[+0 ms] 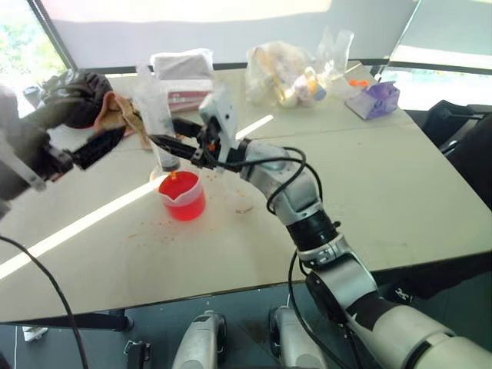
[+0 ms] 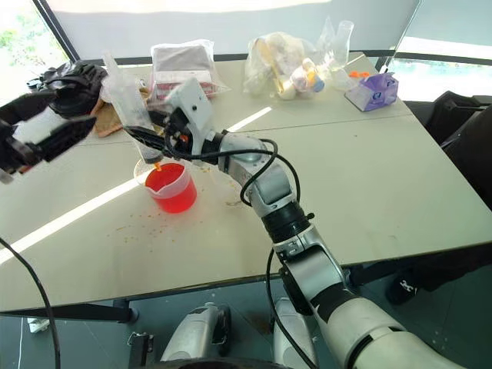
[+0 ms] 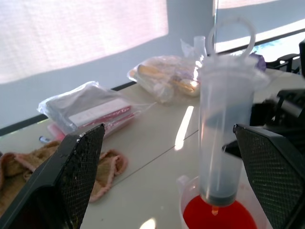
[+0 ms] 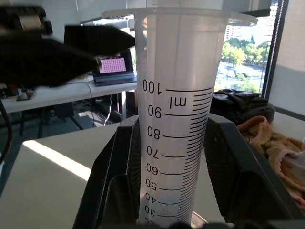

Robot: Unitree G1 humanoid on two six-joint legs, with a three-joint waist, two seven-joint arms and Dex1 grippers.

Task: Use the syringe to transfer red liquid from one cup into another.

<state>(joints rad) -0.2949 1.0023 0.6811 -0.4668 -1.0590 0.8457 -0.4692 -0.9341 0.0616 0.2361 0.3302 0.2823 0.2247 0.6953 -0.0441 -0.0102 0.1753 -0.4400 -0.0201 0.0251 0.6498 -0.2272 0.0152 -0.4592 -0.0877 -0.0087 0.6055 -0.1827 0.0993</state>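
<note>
Right pincer clamped on syringe barrel | held upright, orange tip just above red liquid in beaker on tabletop | left pincer spread wide, nothing held, left of syringe

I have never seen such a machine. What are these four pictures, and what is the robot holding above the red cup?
This is a humanoid robot with two arms, each ending in a gripper of two black fingers. Two pictures come from cameras in its head, looking down over a table. The other two come from cameras on its wrists.

The right gripper is shut on a large clear syringe, held upright with its orange tip just above a spouted beaker of red liquid. The right wrist picture shows the syringe's scale close up. The left gripper is open, beside the syringe, holding nothing.

Farther back lie a cloth and bagged items.
</note>
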